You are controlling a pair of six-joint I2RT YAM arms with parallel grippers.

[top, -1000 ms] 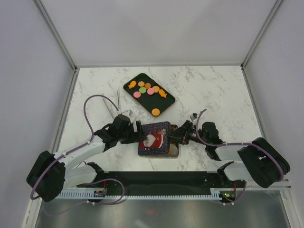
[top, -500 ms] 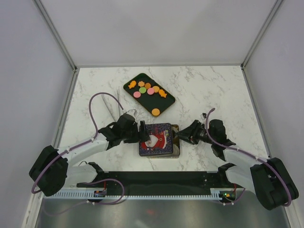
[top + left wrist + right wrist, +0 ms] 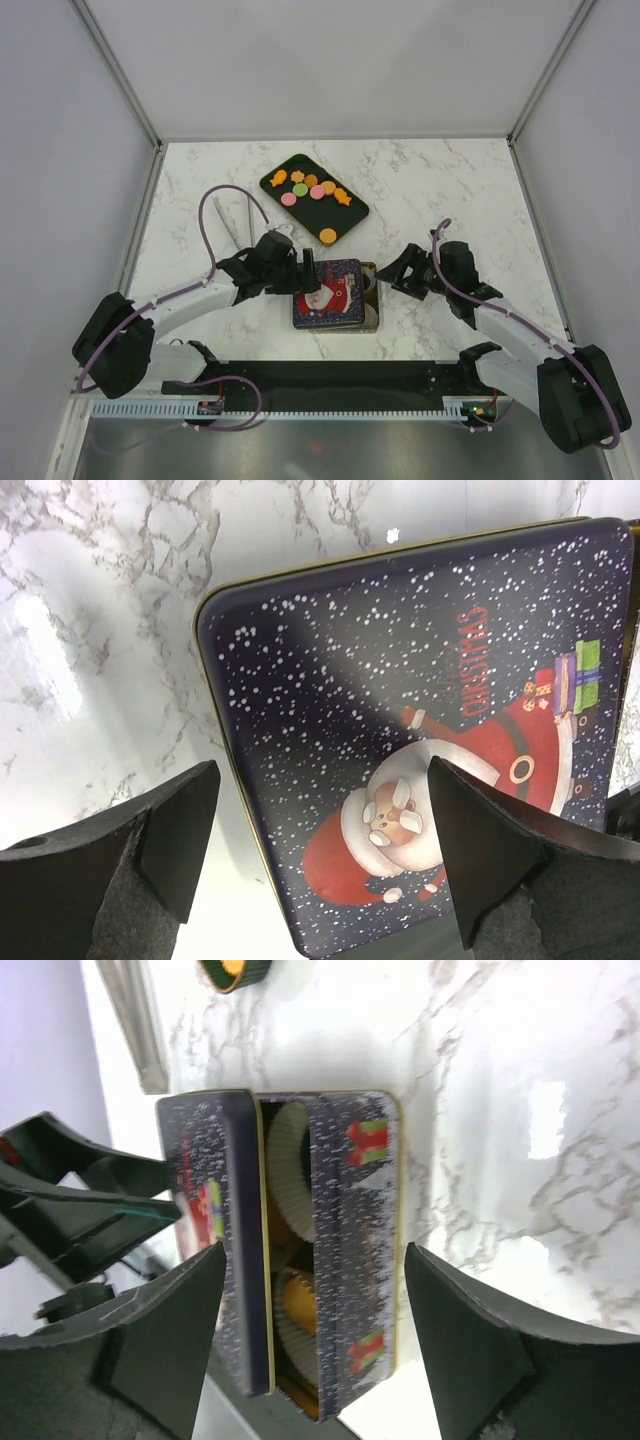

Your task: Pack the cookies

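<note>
Several cookies (image 3: 316, 190), orange, pink and green, lie on a dark tray (image 3: 350, 214) at the back. In front stands a Christmas tin (image 3: 371, 300) with its Santa lid (image 3: 328, 293) lying on it, shifted left. My left gripper (image 3: 305, 272) is open above the lid's left part; the lid (image 3: 400, 680) fills the left wrist view between the open fingers (image 3: 170, 840). My right gripper (image 3: 392, 275) is open and empty just right of the tin. The right wrist view shows the tin (image 3: 360, 1250), the offset lid (image 3: 205, 1250), white paper cups (image 3: 290, 1160) and an orange cookie (image 3: 297, 1305) inside.
Metal tongs (image 3: 243, 215) lie on the marble table left of the tray; they also show in the right wrist view (image 3: 135, 1020). White walls enclose the table on three sides. The arm bases stand at the near edge.
Both grippers have let go of the tin and lid. The right gripper drew back to the right; the left gripper moved up and right over the lid, which now lies flatter on the tin.
</note>
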